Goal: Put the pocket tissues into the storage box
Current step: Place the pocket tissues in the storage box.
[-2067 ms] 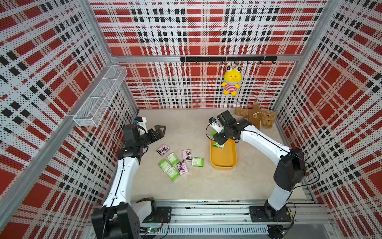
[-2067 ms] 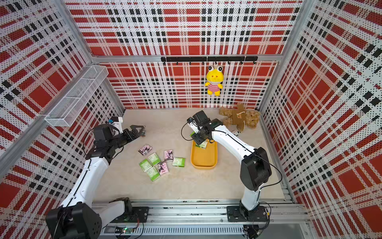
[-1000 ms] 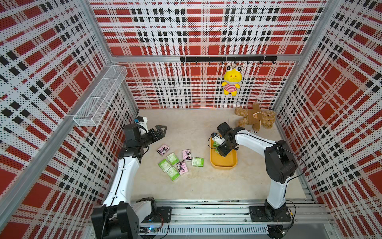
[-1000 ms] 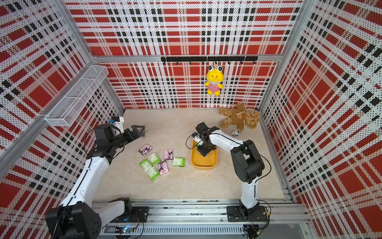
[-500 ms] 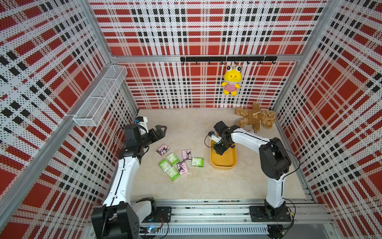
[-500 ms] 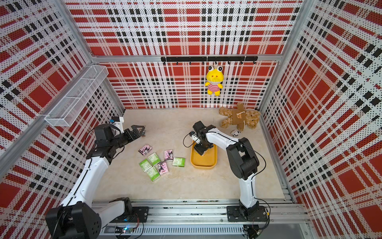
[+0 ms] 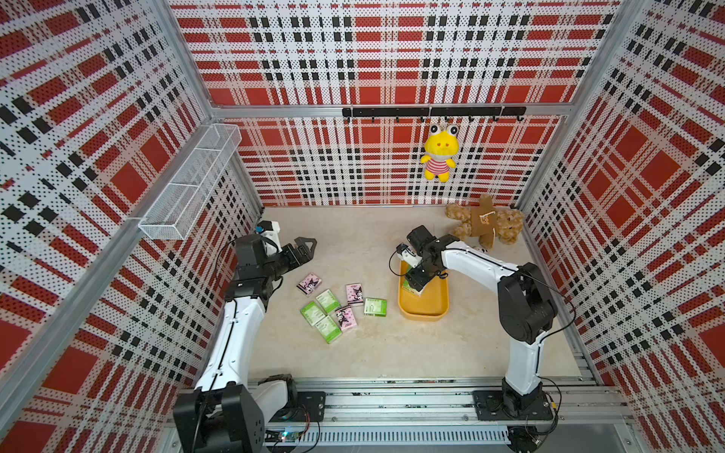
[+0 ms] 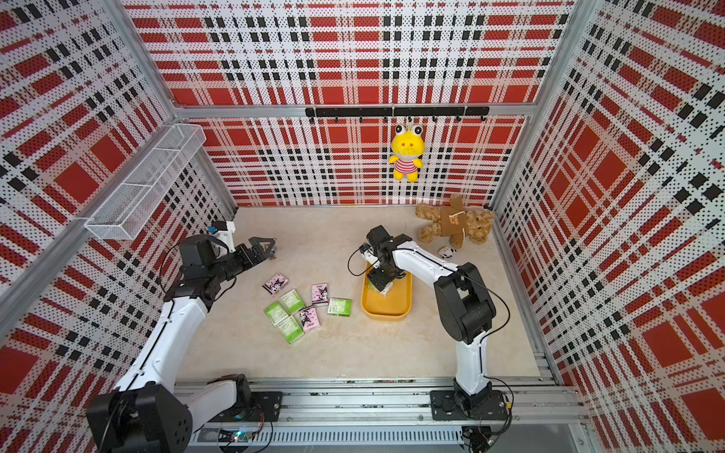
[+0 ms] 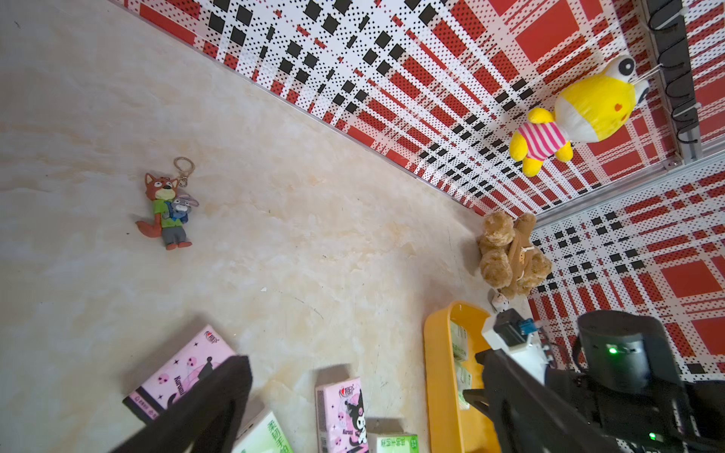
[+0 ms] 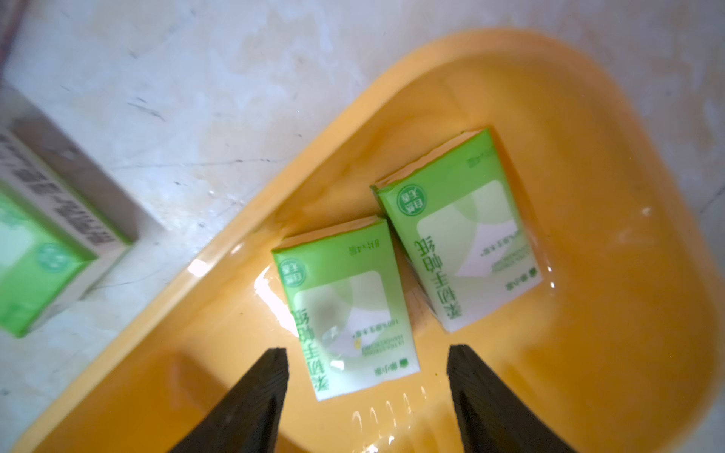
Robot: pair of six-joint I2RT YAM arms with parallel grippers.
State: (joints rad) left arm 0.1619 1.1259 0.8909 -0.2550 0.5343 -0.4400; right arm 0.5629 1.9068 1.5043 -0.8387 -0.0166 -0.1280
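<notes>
**Two green packs in the box, seven loose on the table**

In both top views we see the storage box (image 7: 431, 304) on the table, on the right arm's side. The right gripper (image 7: 416, 280) sits low over its far end, and a strip of green pack shows beneath it. The other pocket tissues (image 7: 327, 301), seven green and pink packs, lie in a loose cluster on the table toward the left arm. The nearest green one (image 8: 339, 306) is just beside the box rim but apart from it. The left gripper (image 7: 309, 248) hangs above the table beyond the cluster and touches nothing.

In the left wrist view, one dark finger (image 9: 212, 404) of the left gripper sits far out to the side, in front of a pink pack (image 9: 172, 376). Nothing lies against it, so we read these jaws as spread and empty. The yellow box wall (image 9: 435, 372) shows green packs inside. A fox keychain charm (image 9: 168, 211) lies alone on the table.

In the right wrist view, the right gripper's two fingertips stand apart. A green pack (image 10: 345, 310) lies flat on the box floor between them, with a gap on each side, so nothing is held. A second green pack (image 10: 459, 231) lies flat beside it, meeting it at a corner. A third (image 10: 39, 255) lies on the table outside the rim.
</notes>
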